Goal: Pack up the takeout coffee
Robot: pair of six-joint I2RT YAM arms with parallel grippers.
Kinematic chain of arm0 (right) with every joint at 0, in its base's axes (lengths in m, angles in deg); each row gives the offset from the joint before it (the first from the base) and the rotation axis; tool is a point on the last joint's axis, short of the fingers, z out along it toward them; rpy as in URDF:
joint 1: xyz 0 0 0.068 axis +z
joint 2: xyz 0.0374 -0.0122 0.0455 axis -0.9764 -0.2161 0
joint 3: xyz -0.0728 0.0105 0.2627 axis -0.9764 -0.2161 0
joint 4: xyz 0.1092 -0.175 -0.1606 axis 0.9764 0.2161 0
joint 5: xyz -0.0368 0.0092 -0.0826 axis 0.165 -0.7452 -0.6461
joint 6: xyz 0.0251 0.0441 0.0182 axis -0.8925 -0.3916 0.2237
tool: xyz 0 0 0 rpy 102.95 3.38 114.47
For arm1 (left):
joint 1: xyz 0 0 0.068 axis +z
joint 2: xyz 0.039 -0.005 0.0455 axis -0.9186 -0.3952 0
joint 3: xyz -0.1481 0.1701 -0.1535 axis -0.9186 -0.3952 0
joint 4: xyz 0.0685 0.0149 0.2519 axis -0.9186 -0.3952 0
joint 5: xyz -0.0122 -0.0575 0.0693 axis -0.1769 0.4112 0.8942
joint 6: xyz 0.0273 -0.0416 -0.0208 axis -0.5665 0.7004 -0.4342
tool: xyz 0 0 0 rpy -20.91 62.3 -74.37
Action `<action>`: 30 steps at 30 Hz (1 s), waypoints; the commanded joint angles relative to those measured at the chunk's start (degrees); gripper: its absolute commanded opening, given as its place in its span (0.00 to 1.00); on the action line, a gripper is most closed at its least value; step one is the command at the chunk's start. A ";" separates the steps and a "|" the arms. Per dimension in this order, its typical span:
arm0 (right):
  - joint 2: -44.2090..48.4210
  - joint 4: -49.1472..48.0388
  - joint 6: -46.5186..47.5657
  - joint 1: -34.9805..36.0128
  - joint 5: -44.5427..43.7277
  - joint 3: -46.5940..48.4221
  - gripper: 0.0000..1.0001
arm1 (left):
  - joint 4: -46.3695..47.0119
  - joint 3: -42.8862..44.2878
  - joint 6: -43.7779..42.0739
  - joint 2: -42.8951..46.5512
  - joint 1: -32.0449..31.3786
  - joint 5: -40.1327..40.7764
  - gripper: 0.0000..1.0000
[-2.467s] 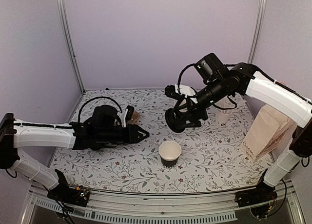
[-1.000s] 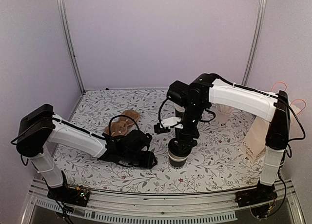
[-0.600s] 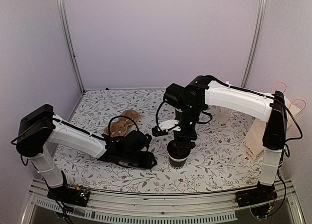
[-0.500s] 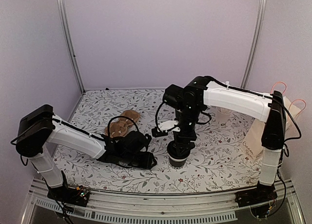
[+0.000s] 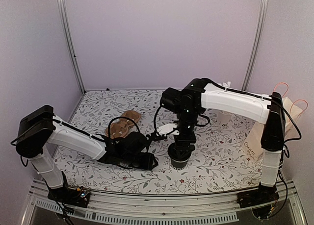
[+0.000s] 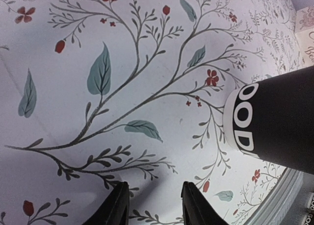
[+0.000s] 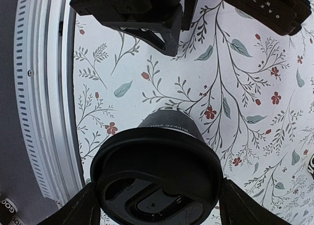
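The takeout coffee (image 5: 179, 160) stands on the floral table near the front centre. Its black lid (image 7: 157, 178) sits on top, and the black printed band (image 6: 274, 119) shows in the left wrist view. My right gripper (image 5: 181, 147) points straight down over the cup. Its fingers (image 7: 86, 205) press the lid's rim from both sides, so it is shut on the lid. My left gripper (image 5: 152, 161) lies low on the table just left of the cup. Its fingers (image 6: 117, 205) are apart, with only tablecloth between them.
An off-white paper bag (image 5: 267, 132) stands at the right edge. A flat brown item (image 5: 122, 124) lies behind the left arm. Partly hidden behind the right arm is a white cup (image 5: 225, 114). The metal front rail (image 7: 44, 87) runs close to the coffee.
The cup stood lidless while my right gripper carried the lid in the air; now the lid is on it. My left arm swung in beside the cup. In the last second, the right arm settled slightly lower.
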 commanded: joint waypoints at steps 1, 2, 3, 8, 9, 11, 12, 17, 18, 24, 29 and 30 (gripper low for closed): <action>0.86 1.02 -0.68 1.68 -4.87 -0.23 0.69 | 0.05 -0.74 -0.78 0.68 0.04 -0.46 0.40; 1.04 1.03 -0.70 1.96 -5.71 -0.68 0.69 | 0.05 -0.81 -0.72 0.70 0.05 -0.52 0.40; 1.26 1.04 -0.70 2.27 -6.59 -1.00 0.69 | 0.05 -0.83 -0.79 0.67 0.05 -0.55 0.40; 1.60 1.15 -0.79 2.48 -8.76 -1.45 0.69 | 0.40 -0.74 -0.57 0.42 0.12 -0.83 0.40; 1.62 1.11 -0.83 2.48 -8.91 -1.45 0.69 | 0.40 -0.74 -0.58 0.43 0.06 -0.89 0.40; 1.67 1.10 -0.79 2.48 -8.83 -1.45 0.69 | 0.52 -0.87 -0.55 0.38 0.11 -0.86 0.40; 1.63 1.10 -0.79 2.48 -8.70 -1.45 0.69 | 0.61 -0.98 -0.42 0.41 0.05 -0.90 0.40; 0.57 1.05 -0.87 2.48 -8.30 -1.41 0.69 | 1.39 -1.65 0.02 0.49 0.09 -1.08 0.40; 0.36 1.08 -0.87 2.48 -8.44 -1.30 0.69 | 1.57 -1.82 0.18 0.64 0.10 -1.08 0.40; 0.46 1.10 -0.96 2.69 -9.60 0.82 0.69 | 1.70 -2.56 0.29 1.42 0.13 -1.08 0.40; 2.41 1.10 -0.75 2.75 -10.87 0.98 0.69 | 1.76 -2.85 0.08 1.53 0.08 -1.08 0.40; 2.68 1.11 -0.62 2.75 -10.87 0.74 0.69 | 1.80 -2.79 0.05 1.44 0.09 -1.08 0.40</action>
